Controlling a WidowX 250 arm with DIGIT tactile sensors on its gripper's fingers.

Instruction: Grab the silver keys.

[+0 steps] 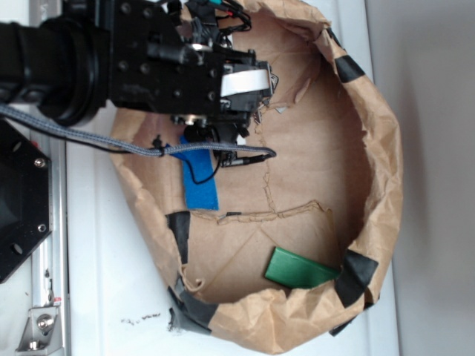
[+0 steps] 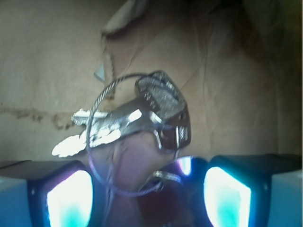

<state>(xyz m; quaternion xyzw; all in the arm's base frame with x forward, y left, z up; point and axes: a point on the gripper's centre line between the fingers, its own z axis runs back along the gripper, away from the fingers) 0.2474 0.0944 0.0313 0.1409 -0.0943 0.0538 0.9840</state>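
Keys [image 2: 142,116] lie on the brown paper floor of the bag [image 1: 386,148], and in the wrist view they sit just ahead of the pincer [image 2: 147,189], centred between its two pads. They look like a small, light bunch: several stiff metal blades and heads strung loosely on a thin wire ring [image 2: 102,142], so I judge that each piece will swing and slide against the others when lifted. The polished metal is likely slippery, and the ring itself is too thin to pinch with any certainty. The best hold seems to be across the stacked heads, where the darker square-headed key overlaps the pale ones, since that is the thickest part of the bunch; the fanned blades pointing away from the heads would probably splay or slip out. Nothing here is fragile, so a firm squeeze should do no harm. The pincer stands wide, with the left pad [image 2: 71,198] and the right pad [image 2: 227,196] well apart on either side of the keys, and neither pad appears to touch them. It holds nothing. Part of the ring loops back between the pads, close to the lower edge of the wrist view. In the exterior view the arm hangs over the bag's rear part, and the keys are almost wholly hidden beneath the pincer there.
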